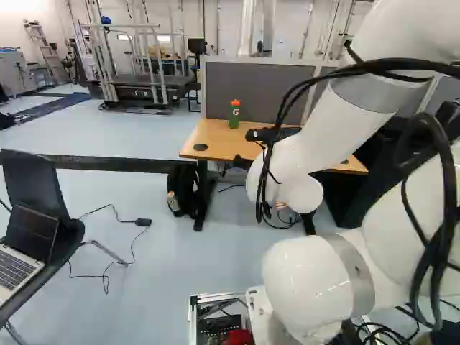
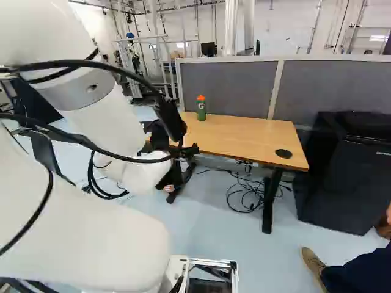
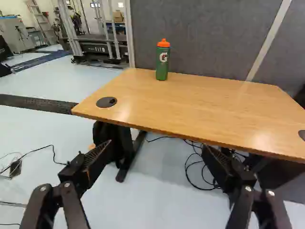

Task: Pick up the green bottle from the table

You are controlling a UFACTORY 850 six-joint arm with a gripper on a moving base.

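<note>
Wore glossy white casing [image 2: 91, 226], smooth and rounded, swelling into thick tubes and bulbous joints. Had a broad matt-grey band [image 1: 370, 93] around an upper section and a similar grey ring [image 1: 357, 277] at a lower joint. Trailed thick black cables [image 1: 431, 215] in loose loops along the outside. Ended in black, angular fingers [image 3: 96, 160] with ridged inner faces, silvery screws [image 3: 67, 184] and paired black linkage bars [image 3: 74, 207]. Showed a silvery metal frame [image 1: 192, 316] at the base, around a red part [image 1: 239, 336].
</note>
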